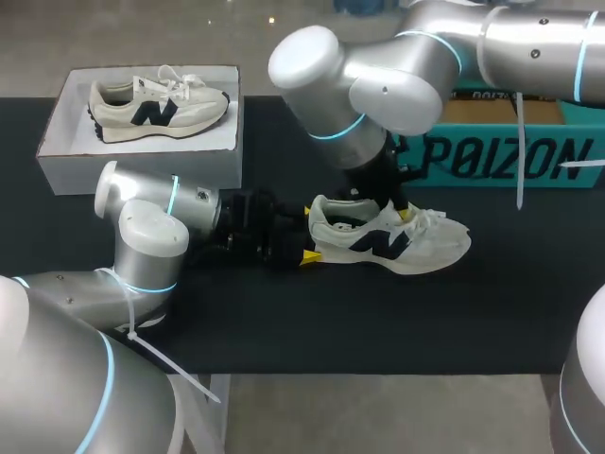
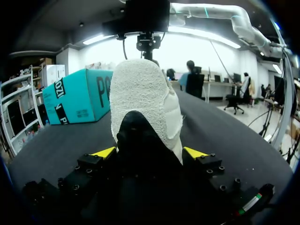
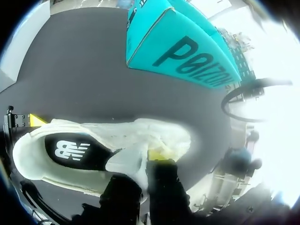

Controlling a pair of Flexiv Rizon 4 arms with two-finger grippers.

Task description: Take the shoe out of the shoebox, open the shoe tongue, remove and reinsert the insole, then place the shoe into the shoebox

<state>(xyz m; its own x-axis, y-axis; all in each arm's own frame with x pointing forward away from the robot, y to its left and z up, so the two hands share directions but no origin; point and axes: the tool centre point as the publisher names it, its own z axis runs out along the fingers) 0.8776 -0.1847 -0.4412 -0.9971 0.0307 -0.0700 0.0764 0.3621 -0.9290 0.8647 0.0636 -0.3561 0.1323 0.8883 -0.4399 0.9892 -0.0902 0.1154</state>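
The shoe stands in the middle of the worktop. The left arm's fingers clamp its heel from both sides; the right arm's fingers pinch its tongue.

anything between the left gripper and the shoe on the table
Nothing visible. The left gripper is at the heel of the shoe, one yellow tip against each side.
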